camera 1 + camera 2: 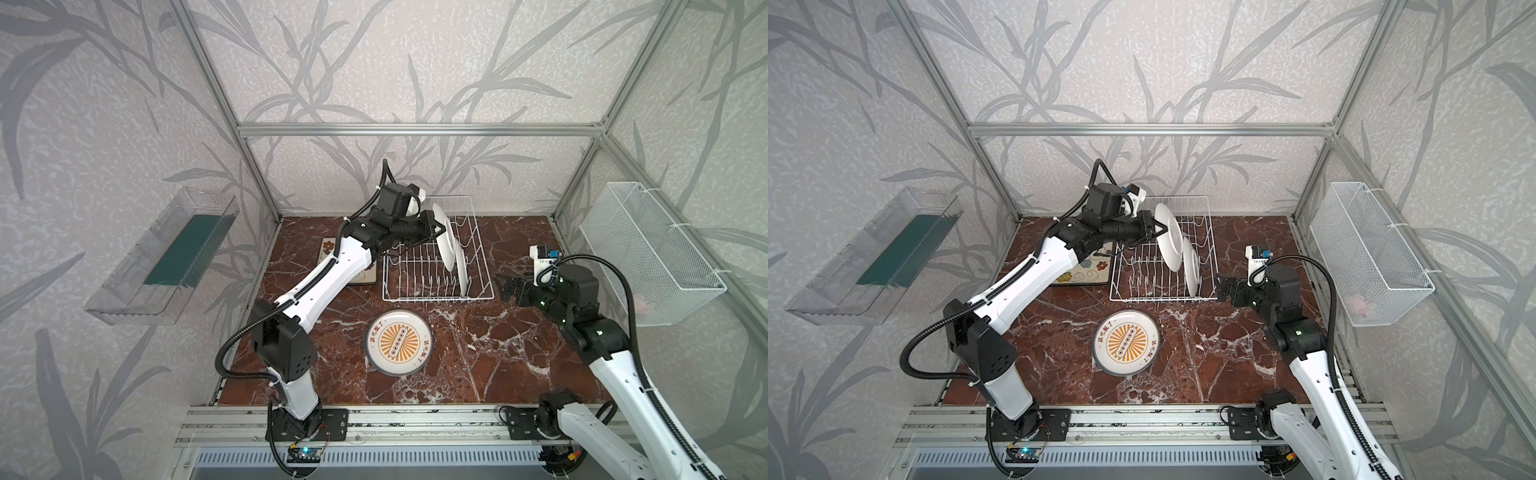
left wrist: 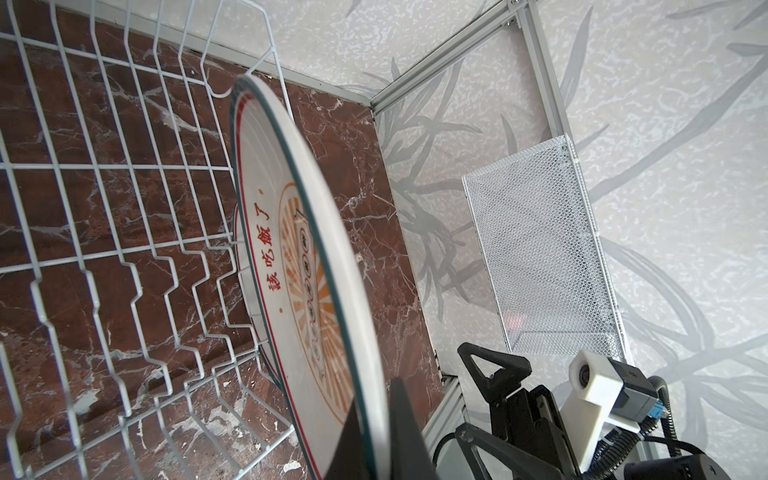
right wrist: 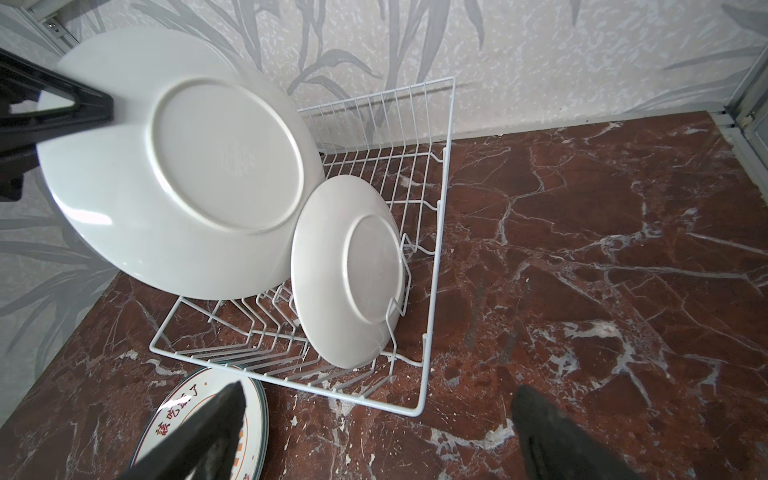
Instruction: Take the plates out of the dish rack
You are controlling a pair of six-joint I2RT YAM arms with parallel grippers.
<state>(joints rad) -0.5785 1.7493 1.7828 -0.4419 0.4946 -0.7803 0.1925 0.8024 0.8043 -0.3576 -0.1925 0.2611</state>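
My left gripper [image 1: 436, 226] [image 2: 380, 419] is shut on the rim of a round white plate [image 1: 444, 237] [image 3: 178, 166], which hangs tilted above the white wire dish rack [image 1: 436, 297] [image 3: 437, 249]. The held plate's sunburst face [image 2: 291, 249] shows in the left wrist view. A second round plate [image 1: 462, 270] [image 3: 349, 270] stands upright among the rack's tines. Another sunburst plate [image 1: 399, 343] [image 3: 199, 419] lies face up on the table in front of the rack. Flowered square plates [image 1: 1086, 270] lie left of the rack, partly hidden under my left arm. My right gripper [image 1: 505, 286] [image 3: 380, 395] is open and empty, right of the rack.
A clear plastic tray [image 1: 166, 257] hangs on the left wall. A white mesh basket [image 1: 648, 249] [image 2: 540, 249] hangs on the right wall. Aluminium frame posts stand at the table's back corners. Brown marble tabletop [image 1: 498, 357] spreads in front of and right of the rack.
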